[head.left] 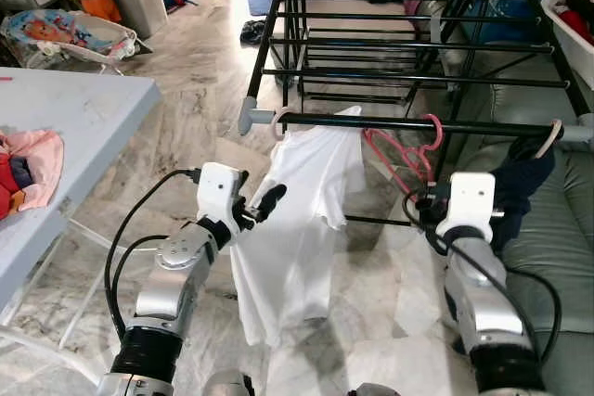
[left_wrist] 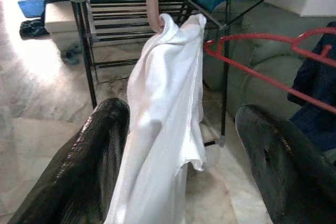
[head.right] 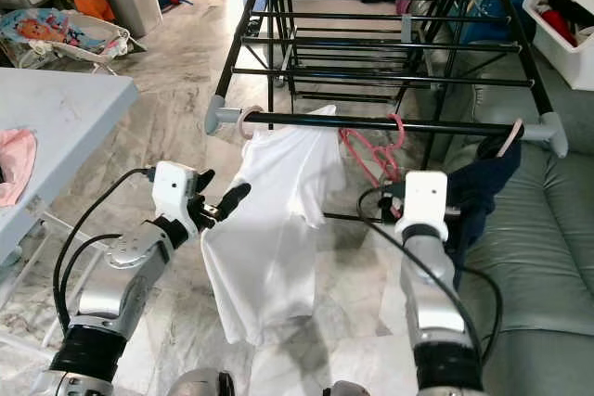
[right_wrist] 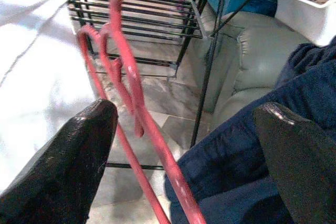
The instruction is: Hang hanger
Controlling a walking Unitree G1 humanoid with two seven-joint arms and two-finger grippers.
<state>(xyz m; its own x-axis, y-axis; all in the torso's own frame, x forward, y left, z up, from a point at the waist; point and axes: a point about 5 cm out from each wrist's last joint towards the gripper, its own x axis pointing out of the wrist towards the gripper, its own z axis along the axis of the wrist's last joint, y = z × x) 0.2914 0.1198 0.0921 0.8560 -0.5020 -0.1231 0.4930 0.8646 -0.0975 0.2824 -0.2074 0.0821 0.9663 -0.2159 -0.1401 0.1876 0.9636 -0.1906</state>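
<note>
A black drying rack (head.left: 408, 123) stands ahead, and three things hang from its front bar. On the left a white shirt (head.left: 297, 220) hangs from a pale pink hanger (left_wrist: 152, 3). An empty red hanger (head.left: 406, 153) is hooked over the middle. At the right end hangs a navy garment (head.left: 524, 183). My left gripper (head.left: 264, 201) is open beside the shirt's left edge, and in the left wrist view (left_wrist: 181, 111) the shirt hangs between its fingers. My right gripper (right_wrist: 186, 109) is open just below the red hanger (right_wrist: 131, 82), whose arms cross between its fingers.
A grey table (head.left: 83, 108) with pink clothes (head.left: 28, 169) stands at my left. A grey-green sofa (head.left: 557, 229) sits behind the rack's right end, with a white bin (head.right: 566, 16) above it. A baby bouncer (head.left: 65, 34) lies far left on the marble floor (head.left: 186, 71).
</note>
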